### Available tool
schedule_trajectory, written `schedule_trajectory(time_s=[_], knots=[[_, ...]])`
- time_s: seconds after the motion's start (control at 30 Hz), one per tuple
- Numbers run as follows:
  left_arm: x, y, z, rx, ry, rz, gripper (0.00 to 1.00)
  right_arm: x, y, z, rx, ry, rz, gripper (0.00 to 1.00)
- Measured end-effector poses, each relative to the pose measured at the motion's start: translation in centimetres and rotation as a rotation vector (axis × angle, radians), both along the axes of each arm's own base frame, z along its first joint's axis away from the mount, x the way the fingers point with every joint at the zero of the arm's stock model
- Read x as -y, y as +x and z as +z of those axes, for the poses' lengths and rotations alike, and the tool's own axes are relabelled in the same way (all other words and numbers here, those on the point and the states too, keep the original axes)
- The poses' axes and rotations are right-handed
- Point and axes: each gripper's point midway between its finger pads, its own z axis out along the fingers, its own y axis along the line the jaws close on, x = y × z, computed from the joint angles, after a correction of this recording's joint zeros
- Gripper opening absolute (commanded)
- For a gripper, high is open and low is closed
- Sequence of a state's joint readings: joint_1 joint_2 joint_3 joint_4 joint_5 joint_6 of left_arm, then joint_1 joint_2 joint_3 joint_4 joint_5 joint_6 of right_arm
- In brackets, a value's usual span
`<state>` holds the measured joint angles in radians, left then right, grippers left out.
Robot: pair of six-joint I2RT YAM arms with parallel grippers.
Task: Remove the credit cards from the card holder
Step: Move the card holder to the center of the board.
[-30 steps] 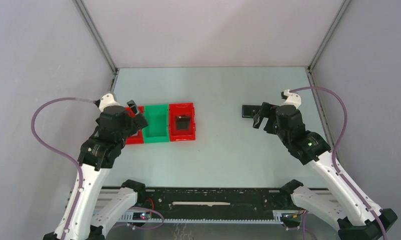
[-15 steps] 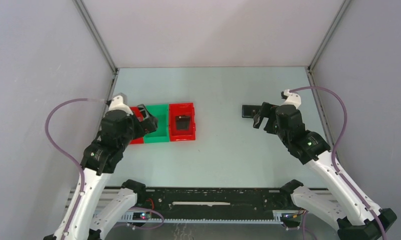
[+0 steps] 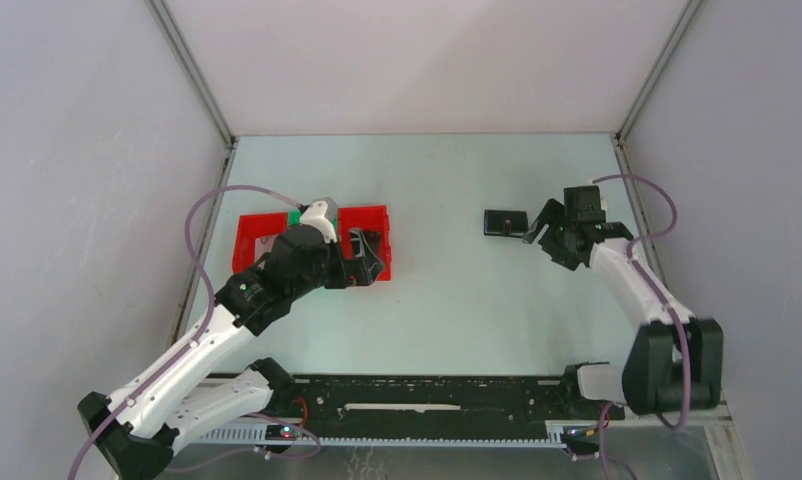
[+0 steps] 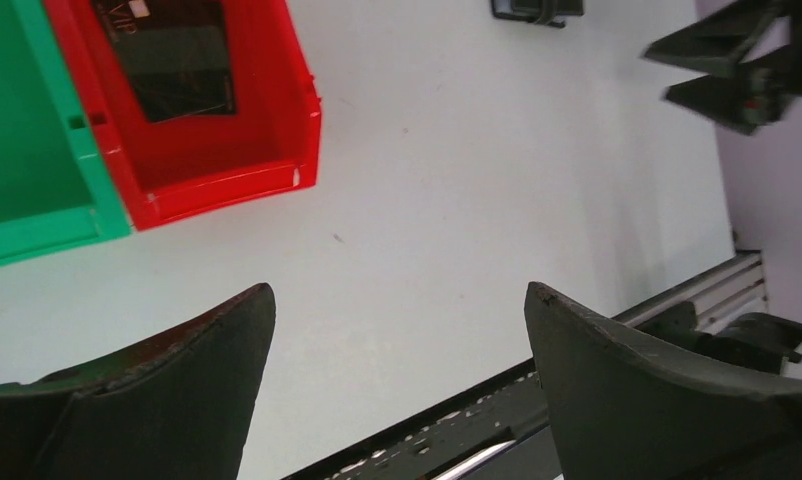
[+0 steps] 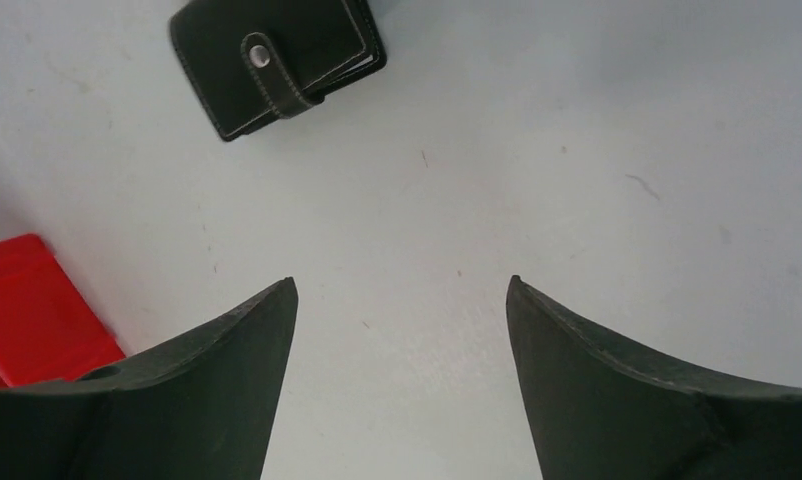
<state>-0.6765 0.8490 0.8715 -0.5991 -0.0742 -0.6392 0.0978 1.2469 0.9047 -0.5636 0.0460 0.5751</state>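
Note:
The card holder (image 3: pixel 505 222) lies folded shut on the table at the back right, black, with its tab snapped down; it also shows in the right wrist view (image 5: pixel 277 55) and at the top edge of the left wrist view (image 4: pixel 537 8). A dark card shows outside it, in the right-hand red tray. My right gripper (image 3: pixel 540 228) is open and empty just right of the holder, a little above the table (image 5: pixel 402 285). My left gripper (image 3: pixel 368 258) is open and empty over the near edge of the right-hand red tray (image 4: pixel 402 290).
Red tray (image 3: pixel 252 240), green tray (image 3: pixel 294 214) and red tray (image 3: pixel 362 212) stand in a row at the left. The right-hand red tray (image 4: pixel 227 170) holds a dark flat item with pale lettering (image 4: pixel 172 55). A black rail (image 3: pixel 427 395) runs along the near edge.
My left arm has swung right, from over the left red tray to the right red tray. My right arm has changed pose and its gripper has come down beside the holder.

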Motion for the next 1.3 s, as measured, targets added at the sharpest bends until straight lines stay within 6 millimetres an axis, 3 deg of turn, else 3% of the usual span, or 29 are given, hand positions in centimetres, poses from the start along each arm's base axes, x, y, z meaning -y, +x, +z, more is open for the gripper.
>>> schedule_trajectory(time_s=[0.2, 0.53, 0.67, 0.83, 0.97, 1.1, 1.17, 1.3], knots=[[0.8, 0.1, 0.7, 0.02, -0.031, -0.01, 1.0, 0.0, 3.8, -4.6, -0.092, 0.164, -0.065, 0.8], [0.3, -0.1, 0.2, 0.007, -0.004, 0.007, 1.0, 0.8, 10.8, -6.1, -0.027, 0.246, -0.12, 0.68], [0.3, -0.1, 0.2, 0.007, -0.004, 0.007, 1.0, 1.8, 11.7, -7.3, -0.032, 0.29, -0.157, 0.66], [0.3, -0.1, 0.2, 0.006, -0.004, 0.006, 1.0, 2.2, 13.1, -8.2, -0.038, 0.314, -0.159, 0.46], [0.4, 0.0, -0.2, -0.004, 0.006, 0.006, 1.0, 1.7, 13.3, -8.4, -0.041, 0.332, -0.14, 0.41], [0.1, -0.1, -1.5, -0.045, 0.048, 0.012, 1.0, 1.2, 13.3, -8.1, -0.036, 0.356, -0.113, 0.21], [0.0, -0.2, -1.9, -0.06, 0.061, 0.014, 1.0, 0.8, 13.4, -7.9, -0.033, 0.369, -0.094, 0.0], [-0.4, -0.3, -2.2, -0.068, 0.081, 0.025, 1.0, 0.3, 13.3, -7.7, -0.03, 0.384, -0.07, 0.0]])
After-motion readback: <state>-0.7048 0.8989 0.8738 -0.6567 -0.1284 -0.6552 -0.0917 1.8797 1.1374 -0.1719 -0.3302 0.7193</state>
